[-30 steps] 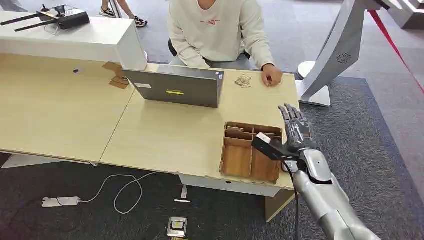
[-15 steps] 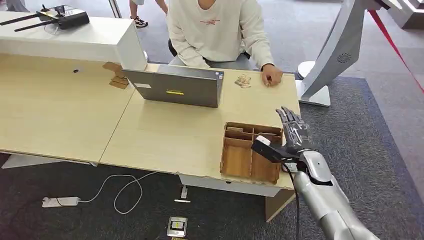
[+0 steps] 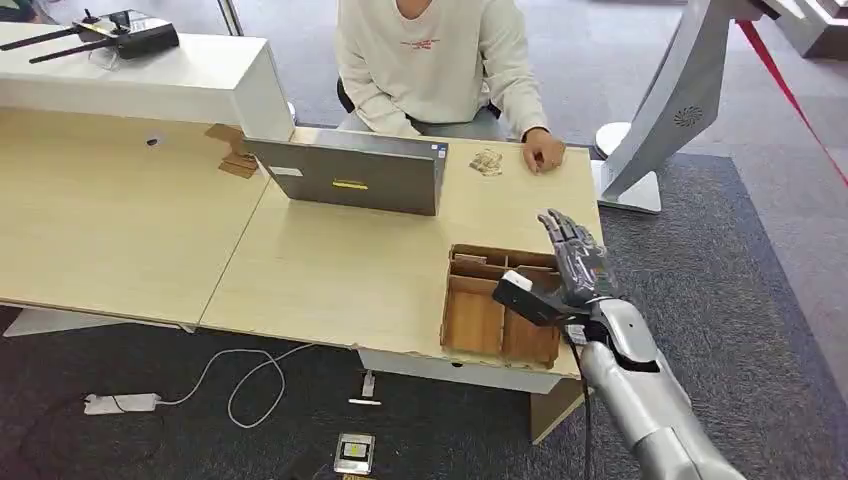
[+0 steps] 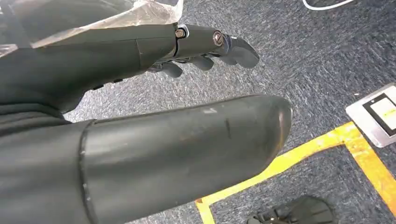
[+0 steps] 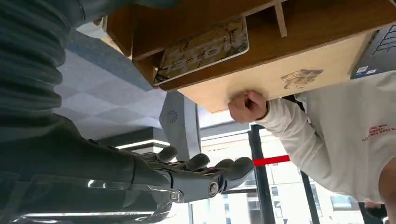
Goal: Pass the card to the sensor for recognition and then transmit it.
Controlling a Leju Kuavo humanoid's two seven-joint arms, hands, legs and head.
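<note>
Head view first: right hand [image 3: 572, 262] hovers with fingers spread and straight, holding nothing, over the right end of the wooden organizer tray [image 3: 500, 302] at the counter's [image 3: 330, 270] near right corner. Against half a second ago it has slid left and slightly nearer the tray. A seated person [image 3: 435, 62] rests a fist on the far edge.

Left wrist view: left hand [image 4: 196, 44] hangs over carpet, fingers loosely extended, empty.

Right wrist view: the card [image 5: 201, 49] leans on edge in a tray compartment (patterned face showing). I judge it thin, stiff, light and slick, so best pinched by an exposed long edge.
</note>
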